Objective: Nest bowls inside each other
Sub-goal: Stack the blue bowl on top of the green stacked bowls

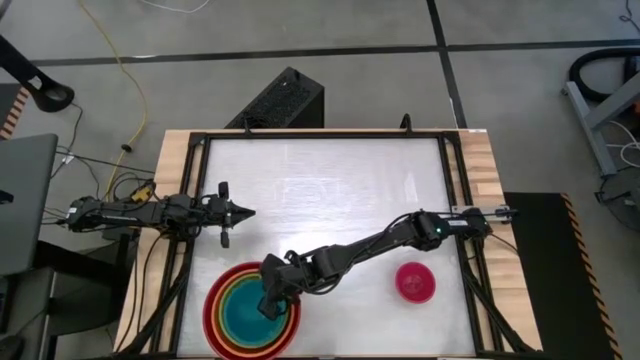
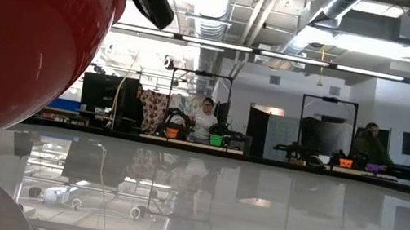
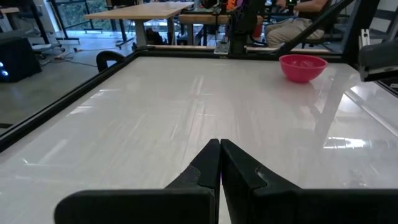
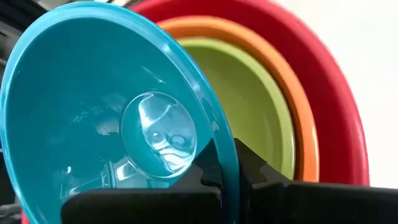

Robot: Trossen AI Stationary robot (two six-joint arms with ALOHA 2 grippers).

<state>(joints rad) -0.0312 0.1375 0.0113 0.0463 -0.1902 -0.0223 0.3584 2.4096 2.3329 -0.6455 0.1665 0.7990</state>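
Observation:
A red bowl [image 1: 215,320] stands near the table's near edge, left of the middle, and fills the left of the low view [image 2: 27,37]. An orange bowl [image 4: 298,124] sits in it, and a lime green bowl [image 4: 255,112] sits in that. A teal blue bowl [image 4: 93,112] is tipped over the green one, with my right gripper [image 1: 272,303] shut on it. The magenta bowl [image 1: 415,282] stands upright on the table's near right, apart from the rest. My left gripper [image 1: 250,212] waits shut at the table's left edge, level, holding nothing. My right gripper pinches the teal bowl's rim [image 4: 217,134], one finger inside the bowl and one outside against its wall. The fingers slant down from the table's right side. The bowl is tilted within the stack. I cannot tell whether its base touches the green bowl.
Bare white tabletop [image 1: 330,190] stretches from the stack toward the far edge. Black frame rails [image 1: 455,180] run along the table's sides. A black box [image 1: 285,100] stands on the floor beyond the far edge. People sit at benches [image 2: 204,123] in the room behind.

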